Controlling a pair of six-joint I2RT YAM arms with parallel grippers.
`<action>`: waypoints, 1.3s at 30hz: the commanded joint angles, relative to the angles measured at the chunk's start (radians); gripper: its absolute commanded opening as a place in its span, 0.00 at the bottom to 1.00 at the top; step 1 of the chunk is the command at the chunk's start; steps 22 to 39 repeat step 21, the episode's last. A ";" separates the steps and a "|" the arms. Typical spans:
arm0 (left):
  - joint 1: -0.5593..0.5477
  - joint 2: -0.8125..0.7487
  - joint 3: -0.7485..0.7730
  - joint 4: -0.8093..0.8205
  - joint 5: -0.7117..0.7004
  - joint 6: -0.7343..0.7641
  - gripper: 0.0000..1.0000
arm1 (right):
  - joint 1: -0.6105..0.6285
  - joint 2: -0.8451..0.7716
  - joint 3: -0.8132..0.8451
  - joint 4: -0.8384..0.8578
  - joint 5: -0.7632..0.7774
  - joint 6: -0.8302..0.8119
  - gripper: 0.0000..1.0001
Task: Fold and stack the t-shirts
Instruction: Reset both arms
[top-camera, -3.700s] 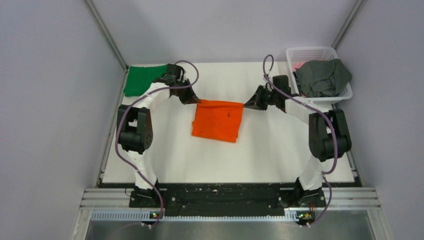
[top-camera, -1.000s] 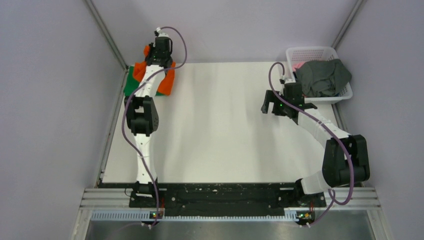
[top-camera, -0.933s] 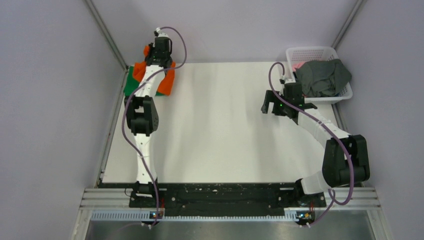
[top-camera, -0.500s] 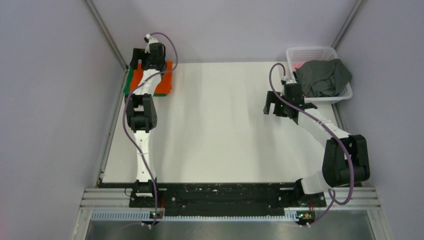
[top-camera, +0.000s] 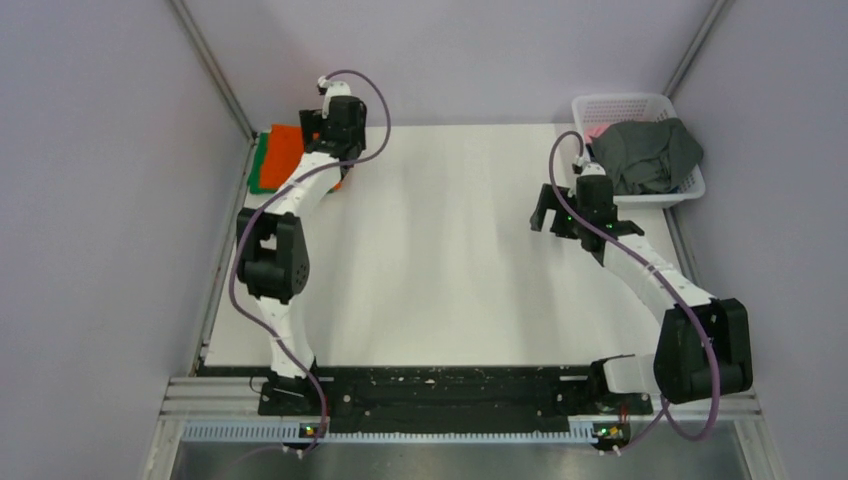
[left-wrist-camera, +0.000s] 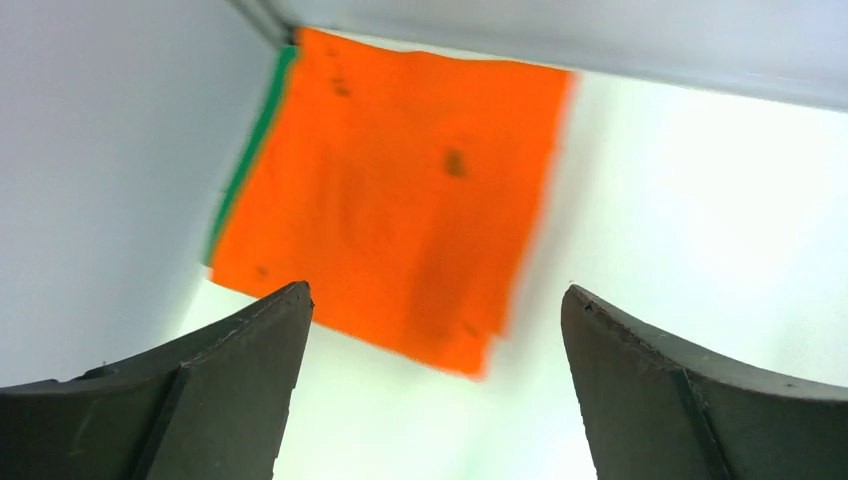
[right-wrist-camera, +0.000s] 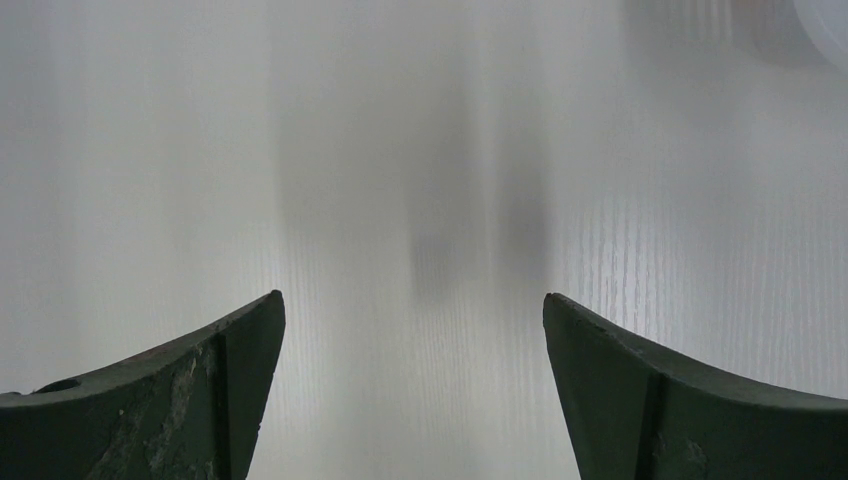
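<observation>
While the orange t-shirt lies folded on the green t-shirt at the far left corner of the table, only a thin green strip is shown along its left edge. The left gripper is held near the stack, fingers spread wide, nothing grasped. The right gripper is also spread and empty over bare table, near the white basket at far right. There the dark grey t-shirt is heaped unfolded, with a scrap of pink cloth behind it.

Risks, as judged:
- Loose layers are seen at one edge of the orange fold; they could be dragged open if the left fingers are swept low across them.
- The grey shirt may be snagged on the lattice, or the light basket lifted with it, if too deep a bunch is taken.
- The pink cloth could be pulled out too.
</observation>
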 joint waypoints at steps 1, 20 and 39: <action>-0.063 -0.277 -0.218 -0.005 0.223 -0.238 0.99 | -0.004 -0.107 -0.081 0.083 -0.044 0.053 0.99; -0.183 -0.920 -1.092 0.091 0.383 -0.535 0.99 | -0.004 -0.462 -0.472 0.214 0.161 0.153 0.99; -0.182 -0.929 -1.086 0.078 0.363 -0.526 0.99 | -0.005 -0.476 -0.474 0.238 0.163 0.149 0.99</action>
